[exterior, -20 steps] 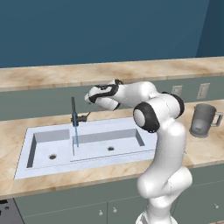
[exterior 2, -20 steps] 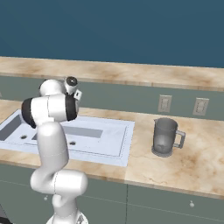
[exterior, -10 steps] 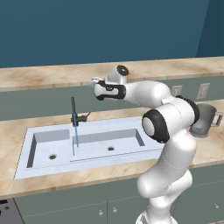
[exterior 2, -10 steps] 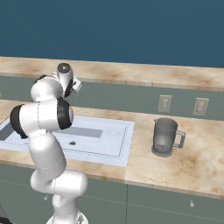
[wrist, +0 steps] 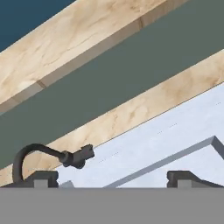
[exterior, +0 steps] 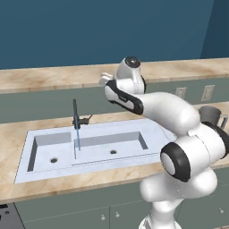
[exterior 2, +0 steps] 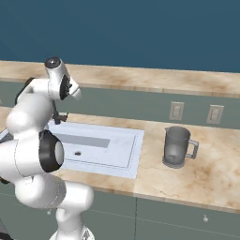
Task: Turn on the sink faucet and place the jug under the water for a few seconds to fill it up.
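The arm has swung up and back from the sink faucet [exterior: 76, 117], its hand [wrist: 113, 177] now raised above the sink [exterior: 91, 147] with fingers [wrist: 43, 178] spread wide and holding nothing. A thin stream of water [exterior: 78, 138] falls from the spout into the basin. The jug [exterior 2: 177, 147] stands upright on the bench [exterior 2: 197, 168], well to the right of the sink.
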Available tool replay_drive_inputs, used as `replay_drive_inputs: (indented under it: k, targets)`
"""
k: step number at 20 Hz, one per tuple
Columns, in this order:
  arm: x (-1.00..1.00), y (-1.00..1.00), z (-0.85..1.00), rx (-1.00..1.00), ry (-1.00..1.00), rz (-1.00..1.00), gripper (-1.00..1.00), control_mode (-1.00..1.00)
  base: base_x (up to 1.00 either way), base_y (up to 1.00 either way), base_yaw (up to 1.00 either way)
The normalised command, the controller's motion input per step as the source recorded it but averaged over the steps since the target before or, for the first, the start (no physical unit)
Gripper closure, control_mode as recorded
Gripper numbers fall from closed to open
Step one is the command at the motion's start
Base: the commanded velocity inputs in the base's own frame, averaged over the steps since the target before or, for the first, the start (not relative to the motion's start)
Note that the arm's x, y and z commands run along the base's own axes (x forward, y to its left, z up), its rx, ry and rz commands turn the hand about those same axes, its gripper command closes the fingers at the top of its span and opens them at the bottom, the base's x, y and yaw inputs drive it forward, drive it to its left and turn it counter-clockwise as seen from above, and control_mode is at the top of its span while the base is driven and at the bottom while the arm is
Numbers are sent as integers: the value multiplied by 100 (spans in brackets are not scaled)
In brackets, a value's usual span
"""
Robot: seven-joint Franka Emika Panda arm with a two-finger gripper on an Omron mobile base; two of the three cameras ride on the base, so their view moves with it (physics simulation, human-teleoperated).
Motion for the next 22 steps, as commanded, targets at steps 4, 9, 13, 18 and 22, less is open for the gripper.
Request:
replay_drive_inputs:
  k: [4, 9, 13, 18, 22]
  targets:
    - [-100, -41, 19, 0, 15, -2, -100, -100, 0, 0, 0]
    - [-100, -57, -1, 0, 13, 0, -100, -100, 0, 0, 0]
    - [-100, -53, -15, -6, 5, 8, -100, -100, 0, 0, 0]
    - [-100, -37, -2, -8, -6, 16, -100, -100, 0, 0, 0]
    - [-55, -1, 0, -3, -10, 1, -100, -100, 0, 0, 0]
